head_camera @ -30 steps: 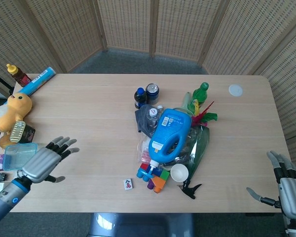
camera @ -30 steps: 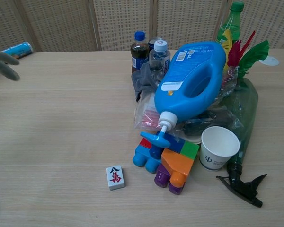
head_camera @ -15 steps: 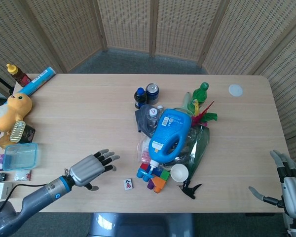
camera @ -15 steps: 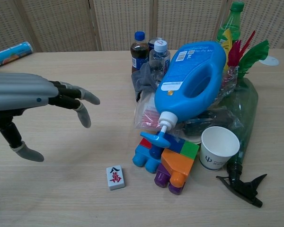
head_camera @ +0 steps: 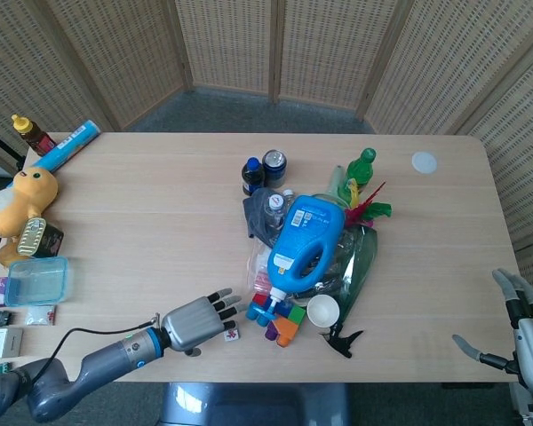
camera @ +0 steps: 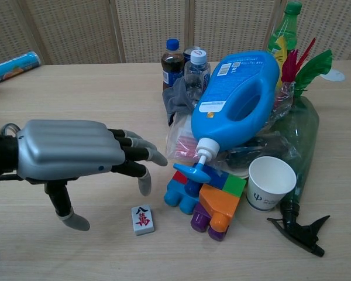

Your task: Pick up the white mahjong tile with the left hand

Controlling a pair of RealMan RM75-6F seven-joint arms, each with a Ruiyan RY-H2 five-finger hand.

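Left hand (camera: 76, 155) poised over the white mahjong tile (camera: 142, 219), nothing grasped yet.

Spread wide and empty, fingers (camera: 141, 158) reaching rightward above the tile and thumb hanging down to its left — likely to bracket the tile for a pinch. Lying flat on the bare table (camera: 76, 93), face up, near the front edge just left of the toy blocks (camera: 207, 202): a small white rectangle with a black character over a red one. Apart from the blocks, so probably room for fingertips. Far right in the head view, right hand (head_camera: 526, 333) likewise open, idle off the table's edge.
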